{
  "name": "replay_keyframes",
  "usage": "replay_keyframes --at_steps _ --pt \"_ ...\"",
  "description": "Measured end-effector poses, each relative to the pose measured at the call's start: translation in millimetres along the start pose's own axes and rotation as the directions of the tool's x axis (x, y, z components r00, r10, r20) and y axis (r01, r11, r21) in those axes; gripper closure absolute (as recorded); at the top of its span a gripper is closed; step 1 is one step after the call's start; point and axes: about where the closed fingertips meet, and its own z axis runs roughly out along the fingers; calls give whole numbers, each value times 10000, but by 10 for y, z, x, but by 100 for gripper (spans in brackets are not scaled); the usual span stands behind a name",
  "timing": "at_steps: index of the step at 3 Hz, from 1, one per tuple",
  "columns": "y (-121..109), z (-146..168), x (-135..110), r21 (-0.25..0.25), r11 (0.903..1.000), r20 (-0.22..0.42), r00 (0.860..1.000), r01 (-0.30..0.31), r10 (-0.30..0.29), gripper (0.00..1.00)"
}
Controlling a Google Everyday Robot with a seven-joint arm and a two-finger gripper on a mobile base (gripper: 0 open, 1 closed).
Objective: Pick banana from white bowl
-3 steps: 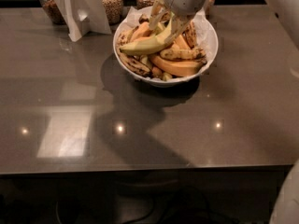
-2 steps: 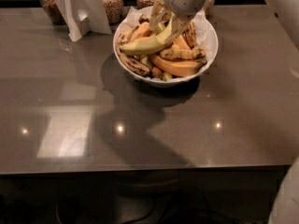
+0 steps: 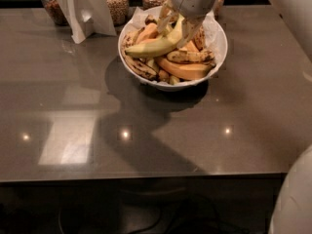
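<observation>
In the camera view, the claw (image 3: 179, 26) is hanging over the far right part of the bowl (image 3: 220, 43) on the table (image 3: 73, 106), part open at the banana's far right end. The banana is resting atop the other bananas (image 3: 187, 71), its long axis slanting from the claw toward the near left, so a grip is needed before a lift.

The table (image 3: 161, 145) is a dark, glossy slab throwing back ceiling lights. The bowl (image 3: 220, 45) sits on it towards the back. A folded white card (image 3: 85, 9) stands at back left, with jars (image 3: 117, 1) along the far edge. The gripper (image 3: 178, 26) hangs over the bowl, part open at the banana (image 3: 151, 47).
</observation>
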Motion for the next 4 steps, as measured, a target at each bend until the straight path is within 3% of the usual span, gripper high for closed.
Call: replay_keyframes --at_steps 2,4 --pt "73 14 237 -291 9995 -462 9989 -118 104 47" --pt "51 71 381 -92 9996 -631 9977 -272 266 47"
